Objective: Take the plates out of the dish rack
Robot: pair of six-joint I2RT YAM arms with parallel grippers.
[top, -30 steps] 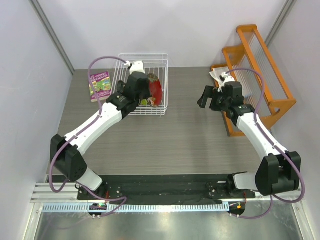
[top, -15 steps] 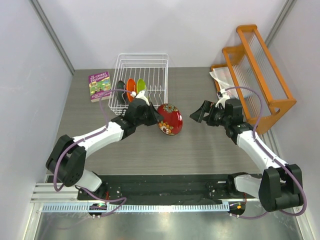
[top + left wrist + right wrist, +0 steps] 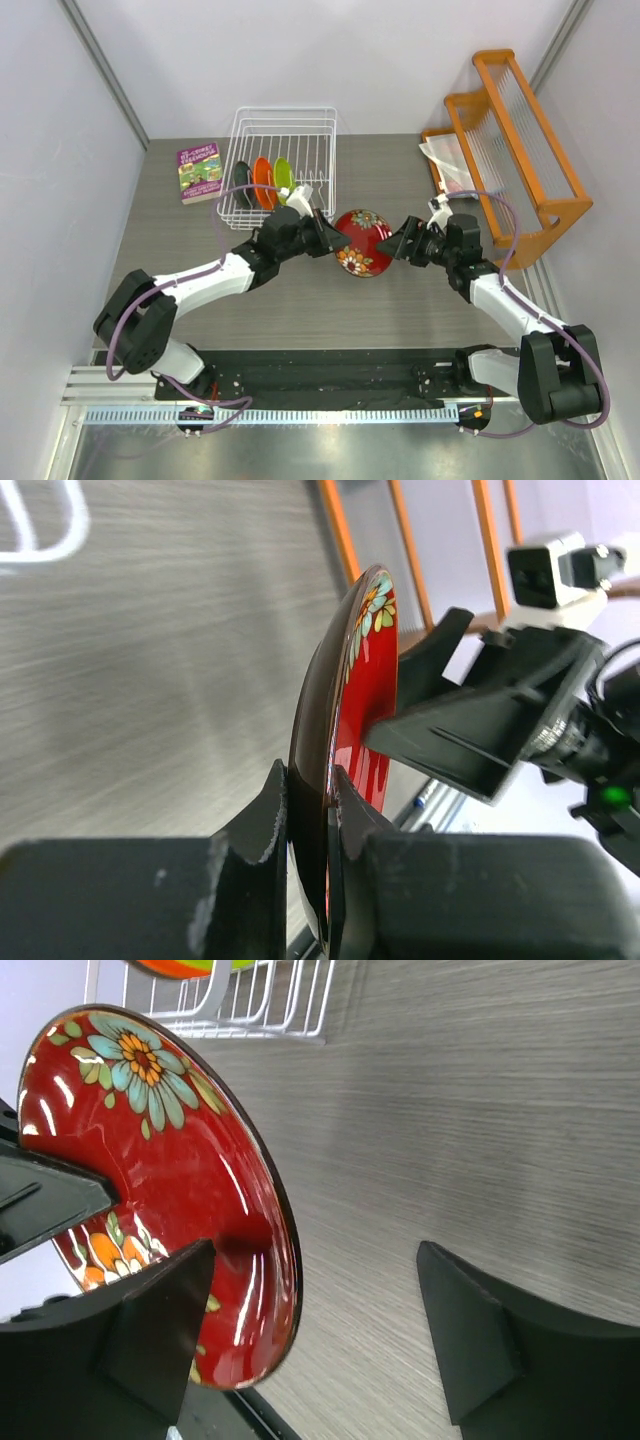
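My left gripper (image 3: 333, 238) is shut on the rim of the dark red floral plate (image 3: 362, 243) and holds it on edge above the middle of the table. The left wrist view shows the plate (image 3: 345, 710) pinched between my two fingers (image 3: 268, 815). My right gripper (image 3: 393, 243) is open, and its jaws straddle the plate's opposite rim without closing on it. In the right wrist view the plate (image 3: 160, 1180) lies in front of my left finger (image 3: 150, 1340). The white wire dish rack (image 3: 300, 125) holds the dark teal-grey plate (image 3: 241, 180), the orange plate (image 3: 262, 180) and the lime green plate (image 3: 284, 176) upright.
A purple book (image 3: 200, 172) lies left of the rack. An orange wooden rack with clear slats (image 3: 520, 130) stands at the far right, with a white crumpled item (image 3: 445, 160) by its foot. Grey walls close in both sides.
My left arm lifted the red plate out of the rack and carried it right to the table's middle. My right gripper moved left and now straddles the plate's rim.
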